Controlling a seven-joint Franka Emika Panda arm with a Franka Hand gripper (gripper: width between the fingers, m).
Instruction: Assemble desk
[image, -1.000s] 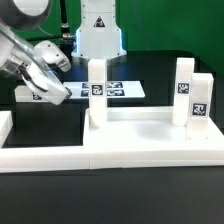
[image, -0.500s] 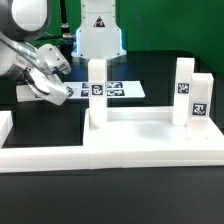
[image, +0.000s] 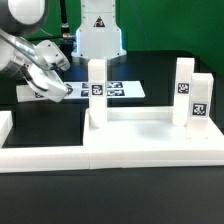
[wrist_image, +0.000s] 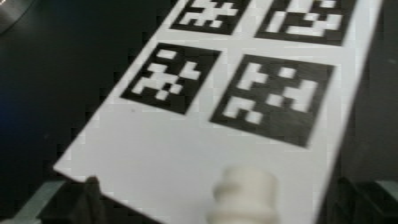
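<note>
- Hand (image: 62, 92): metal and grey plastic, angled down over the near end of the marker board (image: 118, 90) at the exterior view's left. Whether its fingers are spread or closed cannot be told from either view; nothing is seen held between them.
- Wrist view: the rounded white end of a loose leg lies blurred over the marker board (wrist_image: 143, 130), a thin, flat, matte white sheet printed with black-and-white square tags.
- Tabletop (image: 150, 140): white moulded plastic, a rectangular tray shape with a raised rim and smooth finish. It lies on the table nearer the camera than the hand and toward the exterior view's right of it, well apart from it.
- First leg block (image: 96, 92): white rectangular upright with a tag, standing in the tabletop just beside the hand, between the hand and the rest of the tray.
- Two further leg blocks (image: 190, 95): upright, tagged, close together at the tray's far-right end, well apart from the hand.
- Border rail (image: 40, 155): long white bar along the front, left of the tray.
- Table (image: 45, 125): black, matte.
- Robot base (image: 98, 30): white, behind the board.
</note>
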